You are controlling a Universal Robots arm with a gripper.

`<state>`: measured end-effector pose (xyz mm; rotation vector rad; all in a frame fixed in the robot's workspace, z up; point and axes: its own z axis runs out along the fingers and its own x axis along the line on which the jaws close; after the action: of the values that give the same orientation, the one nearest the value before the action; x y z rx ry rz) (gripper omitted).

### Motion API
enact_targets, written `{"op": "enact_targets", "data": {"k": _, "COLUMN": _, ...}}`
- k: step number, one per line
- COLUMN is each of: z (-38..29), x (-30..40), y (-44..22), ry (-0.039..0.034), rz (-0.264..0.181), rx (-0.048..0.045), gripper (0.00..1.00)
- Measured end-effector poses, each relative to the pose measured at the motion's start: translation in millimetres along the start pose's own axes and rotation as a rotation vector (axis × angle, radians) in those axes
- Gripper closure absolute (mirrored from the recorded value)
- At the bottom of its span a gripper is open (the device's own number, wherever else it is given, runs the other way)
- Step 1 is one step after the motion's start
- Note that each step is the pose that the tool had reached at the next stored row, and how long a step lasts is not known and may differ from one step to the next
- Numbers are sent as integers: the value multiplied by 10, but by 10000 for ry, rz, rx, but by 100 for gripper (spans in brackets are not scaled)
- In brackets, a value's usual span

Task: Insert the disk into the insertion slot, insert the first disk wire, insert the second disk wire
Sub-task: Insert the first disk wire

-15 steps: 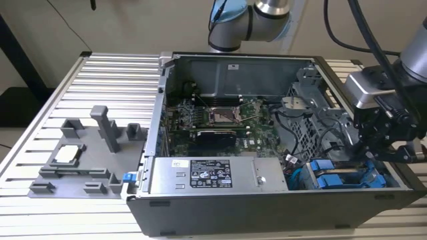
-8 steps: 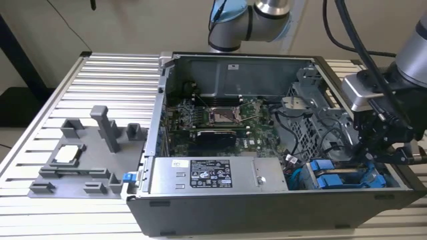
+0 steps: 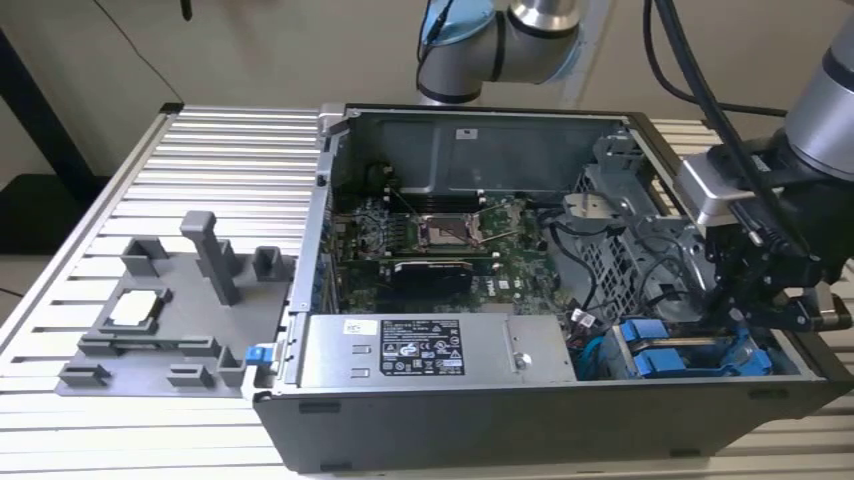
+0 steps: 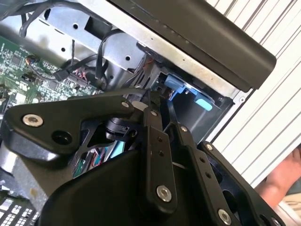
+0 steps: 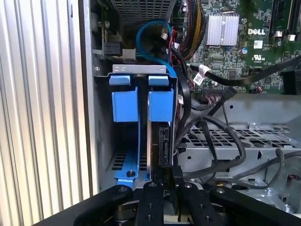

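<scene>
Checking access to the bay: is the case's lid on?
No. In the exterior view the case lies open, with the motherboard and the blue carriers in plain sight.

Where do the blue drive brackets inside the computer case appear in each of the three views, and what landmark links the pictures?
Exterior view: the blue brackets sit in the case corner at the exterior view's lower right.
Second wrist view: the brackets show under the case's black rim, near the ribbed table.
First wrist view: the brackets stand side by side between the case wall and black cables.
Shared landmark: the green circuit board.
</scene>
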<state>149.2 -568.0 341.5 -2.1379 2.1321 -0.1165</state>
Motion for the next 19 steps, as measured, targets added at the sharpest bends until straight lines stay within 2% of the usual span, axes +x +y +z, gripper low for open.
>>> {"op": "enact_targets", "data": {"k": 19, "z": 39, "x": -24, "y": 47, "ry": 31, "rz": 164, "rx": 148, "gripper": 81}}
